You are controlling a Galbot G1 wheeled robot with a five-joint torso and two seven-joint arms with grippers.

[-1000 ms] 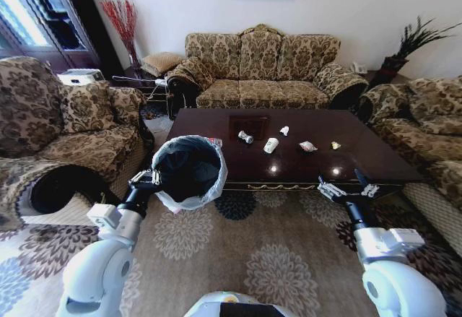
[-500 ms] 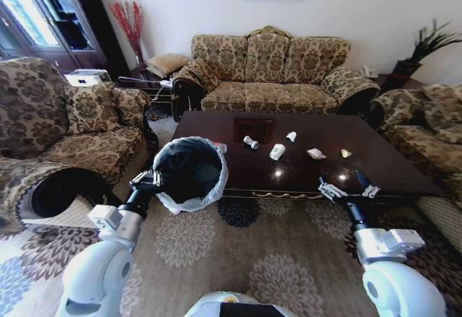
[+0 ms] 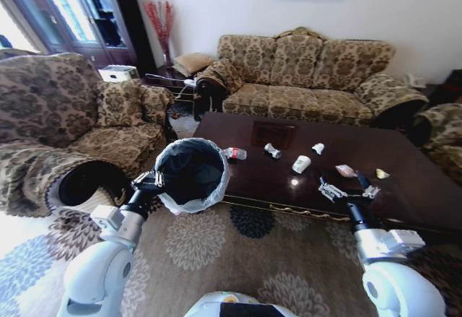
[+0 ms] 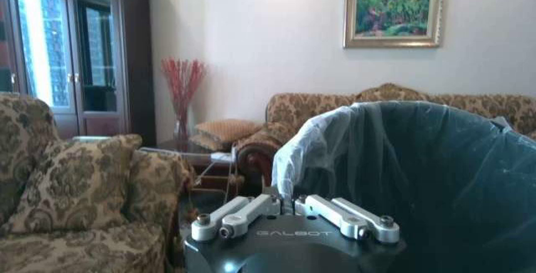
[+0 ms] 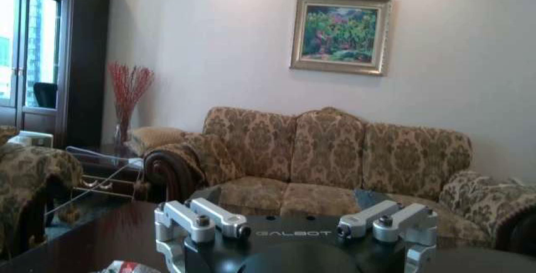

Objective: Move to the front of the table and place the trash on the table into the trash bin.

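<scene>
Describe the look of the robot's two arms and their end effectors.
Both arms have glossy white rounded shells near the body, narrowing to black forearms with white wrist blocks. The left end effector and right end effector share a black base marked GALBOT in pale letters and silver metal finger linkages with dark bolts.

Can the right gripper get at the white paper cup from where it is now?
Probably yes: the open right gripper hovers over the table's near edge, and the white paper cup lies just beyond it with bare tabletop between.
</scene>
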